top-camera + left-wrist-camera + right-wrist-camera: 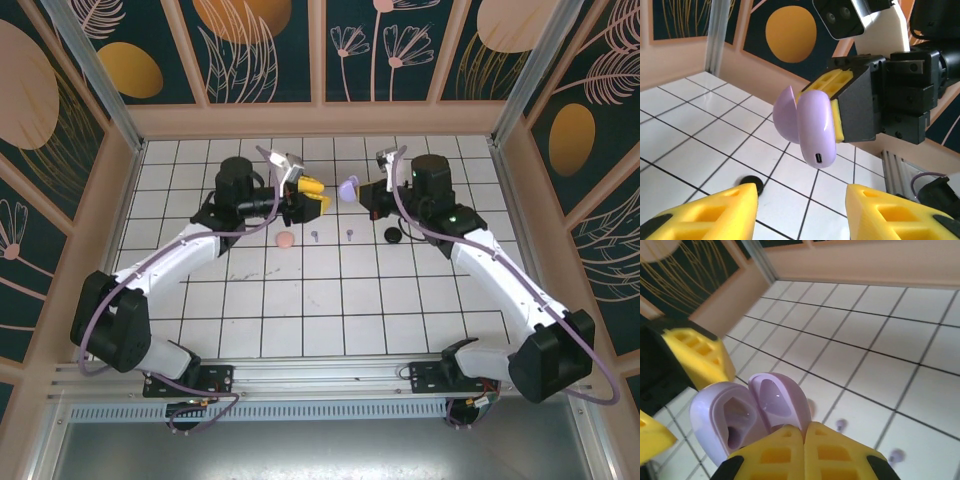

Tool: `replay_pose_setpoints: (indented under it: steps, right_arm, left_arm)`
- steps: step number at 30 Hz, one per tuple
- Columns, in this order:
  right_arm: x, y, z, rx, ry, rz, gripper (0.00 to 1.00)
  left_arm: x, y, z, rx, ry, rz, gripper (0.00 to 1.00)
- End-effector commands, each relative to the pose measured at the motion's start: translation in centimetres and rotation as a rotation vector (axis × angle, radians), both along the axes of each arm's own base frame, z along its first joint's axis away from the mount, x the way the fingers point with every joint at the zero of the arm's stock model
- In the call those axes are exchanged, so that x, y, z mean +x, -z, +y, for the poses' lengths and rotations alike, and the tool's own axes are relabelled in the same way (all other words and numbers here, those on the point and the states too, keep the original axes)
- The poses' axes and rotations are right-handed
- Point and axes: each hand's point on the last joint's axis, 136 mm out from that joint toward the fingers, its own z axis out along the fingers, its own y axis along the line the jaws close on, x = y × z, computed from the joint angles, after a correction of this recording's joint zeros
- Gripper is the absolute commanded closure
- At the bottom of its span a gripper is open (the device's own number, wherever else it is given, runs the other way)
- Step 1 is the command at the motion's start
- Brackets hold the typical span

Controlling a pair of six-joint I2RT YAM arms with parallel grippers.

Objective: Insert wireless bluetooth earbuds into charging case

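White tiles at the middle of the table (400, 300) carry two lilac earbuds (314, 236), tiny, light, slippery things best pinched across the stem, while the right gripper (804, 440) clamps the open lilac case (812, 125), seemingly near its hinge, and the left gripper (802, 210) gapes empty.

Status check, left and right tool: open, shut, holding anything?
Left tool: open, empty.
Right tool: shut on the lilac charging case, lid open.

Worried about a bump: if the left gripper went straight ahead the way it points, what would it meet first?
Probably the open lilac plastic charging case held by the right gripper; depth is unclear.
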Motion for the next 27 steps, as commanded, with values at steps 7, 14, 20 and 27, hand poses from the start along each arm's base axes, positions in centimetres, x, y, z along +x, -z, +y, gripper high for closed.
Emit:
replay_pose_setpoints:
  steps: [7,14,20,27]
  right_arm:
    - [0.5,0.1,-0.8,-0.255,-0.079,-0.054,1.00]
    - [-0.2,0.2,0.0,-0.296,-0.139,-0.057,1.00]
    - [-0.9,1.2,1.4,-0.334,-0.166,-0.049,1.00]
    - [-1.5,1.6,2.8,-0.341,-0.190,-0.057,1.00]
  left_arm:
    - [-1.8,2.2,-0.5,0.215,0.217,0.039,0.47]
    - [-2.3,2.9,-0.7,0.262,0.307,0.085,0.47]
    - [-2.4,3.4,-1.2,0.264,0.369,0.131,0.47]
    - [-2.3,3.4,-1.5,0.240,0.394,0.146,0.48]
